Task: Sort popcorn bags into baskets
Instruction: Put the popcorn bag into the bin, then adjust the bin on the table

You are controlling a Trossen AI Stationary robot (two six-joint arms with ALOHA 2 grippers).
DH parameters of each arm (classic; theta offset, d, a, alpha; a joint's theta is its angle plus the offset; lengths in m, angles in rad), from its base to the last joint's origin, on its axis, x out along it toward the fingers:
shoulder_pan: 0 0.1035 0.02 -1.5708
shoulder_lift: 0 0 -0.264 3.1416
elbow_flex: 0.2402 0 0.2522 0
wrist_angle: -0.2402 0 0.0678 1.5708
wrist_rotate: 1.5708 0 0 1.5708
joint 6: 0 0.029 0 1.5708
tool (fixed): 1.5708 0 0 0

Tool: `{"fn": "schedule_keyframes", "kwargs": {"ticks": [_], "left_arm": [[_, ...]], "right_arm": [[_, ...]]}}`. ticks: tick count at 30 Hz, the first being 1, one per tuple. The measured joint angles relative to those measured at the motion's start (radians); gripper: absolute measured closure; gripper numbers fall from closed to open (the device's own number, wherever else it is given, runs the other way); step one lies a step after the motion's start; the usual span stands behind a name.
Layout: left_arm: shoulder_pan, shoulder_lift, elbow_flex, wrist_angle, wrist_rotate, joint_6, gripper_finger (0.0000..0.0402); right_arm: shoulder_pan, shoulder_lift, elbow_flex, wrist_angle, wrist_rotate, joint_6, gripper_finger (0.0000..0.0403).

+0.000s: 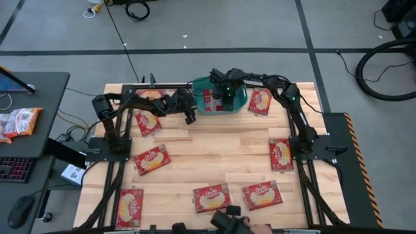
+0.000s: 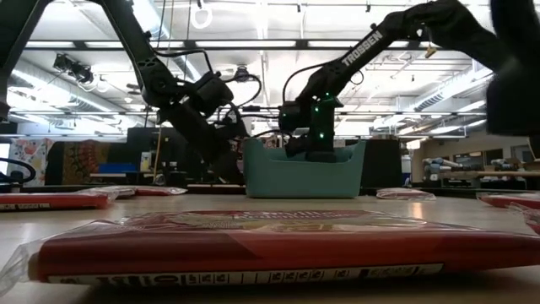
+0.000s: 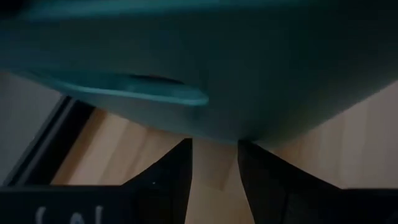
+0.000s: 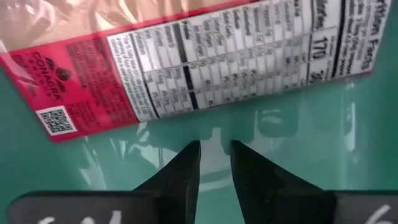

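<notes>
Tub: the teal tub [image 1: 218, 104] stands at the far middle of the wooden worktop [image 1: 214, 166]; in the low view it sits upright between the two arms [image 2: 304, 173].
Bag in tub: one red popcorn bag [image 4: 186, 56] lies flat on the tub floor, its printed back face up with a nutrition panel and a small square code.
Right gripper: the right gripper [image 4: 214, 155] is down inside the tub, pointing at the floor just beside the bag's edge. Jaws a narrow gap apart, nothing between them.
Left gripper: the left gripper [image 3: 214, 158] is low at the tub's left outer wall, close under its rim, over bare wood. Jaws apart with worktop showing between them, holding nothing.
Bags near tub: one bag [image 1: 259, 101] lies just right of the tub, one [image 1: 147, 121] left of it beneath the left arm, and another [image 1: 151, 93] at the far edge, partly hidden by that arm.
Bags mid worktop: one [image 1: 151, 159] on the left, one [image 1: 281, 154] by the right arm's base.
Bags near edge: three in a row [image 1: 129, 207], [image 1: 212, 197], [image 1: 261, 195]; the low view shows one of them close up [image 2: 245, 241].
Side desk: paler orange-and-white packets [image 1: 18, 121] lie on the dark desk [image 1: 39, 97] left of the worktop, beside a keyboard [image 1: 14, 169] and mouse [image 1: 21, 211].
</notes>
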Motion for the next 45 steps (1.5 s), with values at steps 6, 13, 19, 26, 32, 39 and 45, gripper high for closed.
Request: {"fn": "schedule_keyframes", "kwargs": {"ticks": [6, 13, 19, 26, 32, 39, 45], "left_arm": [[-0.035, 0.004, 0.017, -0.002, -0.008, 0.004, 0.0264], [-0.038, 0.001, 0.076, 0.035, -0.012, -0.002, 0.0264], [-0.029, 0.001, 0.118, 0.034, -0.015, 0.028, 0.0264], [-0.013, 0.001, 0.123, -0.014, -0.044, 0.054, 0.0264], [-0.003, 0.001, 0.123, -0.067, -0.088, 0.1, 0.0264], [-0.004, -0.055, 0.122, -0.145, -0.132, 0.111, 0.0264], [0.003, -0.118, 0.121, -0.275, -0.215, 0.104, 0.0264]], "right_arm": [[0.046, -0.045, -0.01, 0.109, -0.118, 0.005, 0.0305], [0.067, -0.08, -0.01, 0.215, -0.215, 0.04, 0.0305], [0.073, -0.084, -0.01, 0.232, -0.2, 0.059, 0.0305], [0.061, -0.084, -0.008, 0.22, -0.159, 0.089, 0.0305], [0.061, -0.084, -0.007, 0.164, -0.103, 0.103, 0.0305], [0.06, -0.084, -0.006, 0.169, -0.05, 0.094, 0.0302], [0.061, -0.098, -0.006, 0.139, -0.019, 0.082, 0.0302]]}}
